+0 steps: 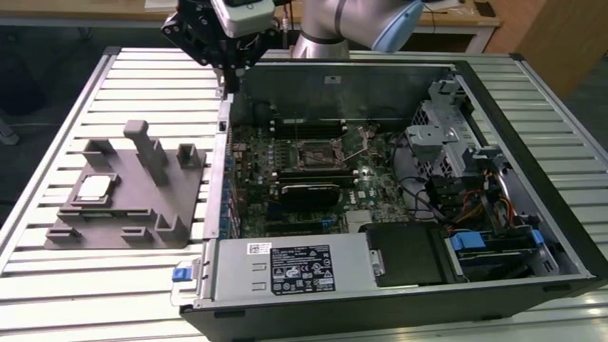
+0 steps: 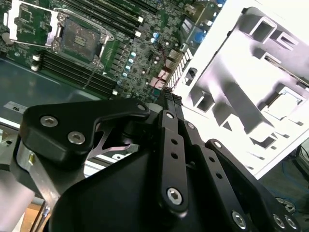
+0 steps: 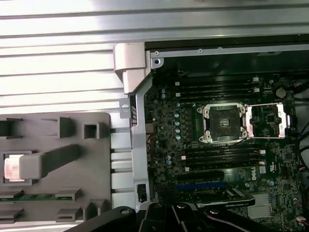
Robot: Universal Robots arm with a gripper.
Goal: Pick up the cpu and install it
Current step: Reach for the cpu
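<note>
The gripper (image 2: 168, 96) hangs empty with its jaws closed, over the computer case (image 1: 380, 82) corner just beside the grey plastic fixture (image 1: 142, 214). Farther off, the cpu (image 1: 95, 187) lies flat in a pocket of that fixture. It is likely light, stiff, slick-topped and fragile underneath, so best pinched by two opposite edges.

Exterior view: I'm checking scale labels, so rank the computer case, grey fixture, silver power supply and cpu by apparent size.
Largest to smallest:
1. computer case
2. grey fixture
3. silver power supply
4. cpu
The gaps look plain, so nearness should not change the order.
</note>
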